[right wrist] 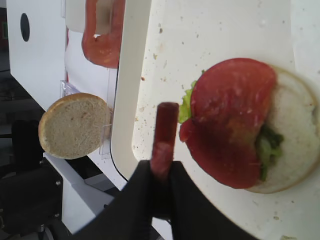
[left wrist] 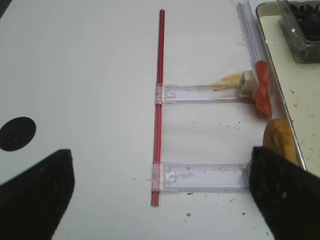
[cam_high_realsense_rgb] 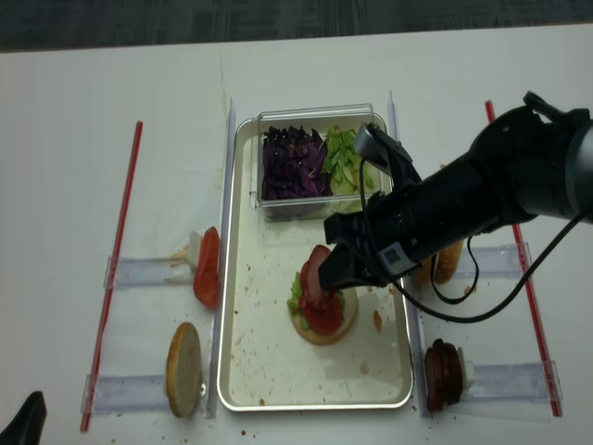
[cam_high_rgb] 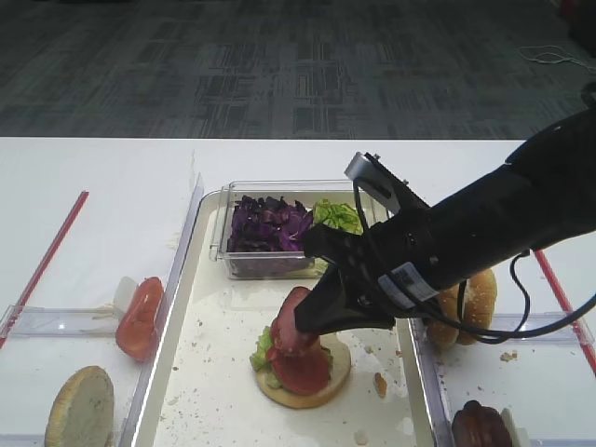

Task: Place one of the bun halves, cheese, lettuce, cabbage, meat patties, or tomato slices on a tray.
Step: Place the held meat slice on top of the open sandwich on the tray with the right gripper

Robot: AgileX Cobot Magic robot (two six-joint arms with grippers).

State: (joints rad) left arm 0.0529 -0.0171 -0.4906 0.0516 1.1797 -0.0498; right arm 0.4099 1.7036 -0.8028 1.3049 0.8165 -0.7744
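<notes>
My right gripper (cam_high_rgb: 317,312) is shut on a tomato slice (right wrist: 165,137), a thin red disc held edge-on just above the white tray (cam_high_rgb: 177,358). Right under and beside it lies a stack (cam_high_realsense_rgb: 322,315) made of a pale bun half (right wrist: 295,135), green lettuce (right wrist: 186,107) and red tomato slices (right wrist: 230,120). The held slice (cam_high_realsense_rgb: 317,273) hangs over the stack's far side. In the left wrist view my left gripper (left wrist: 160,192) is open over bare table, with nothing between its fingers.
A clear box at the tray's far end holds purple cabbage (cam_high_rgb: 270,225) and lettuce (cam_high_rgb: 337,216). Left of the tray stand a tomato slice (cam_high_rgb: 140,317) and a bun half (cam_high_rgb: 82,408) in clear holders. Right of it are a seeded bun (cam_high_rgb: 473,303) and patties (cam_high_rgb: 480,426). Red strips (left wrist: 160,100) edge the workspace.
</notes>
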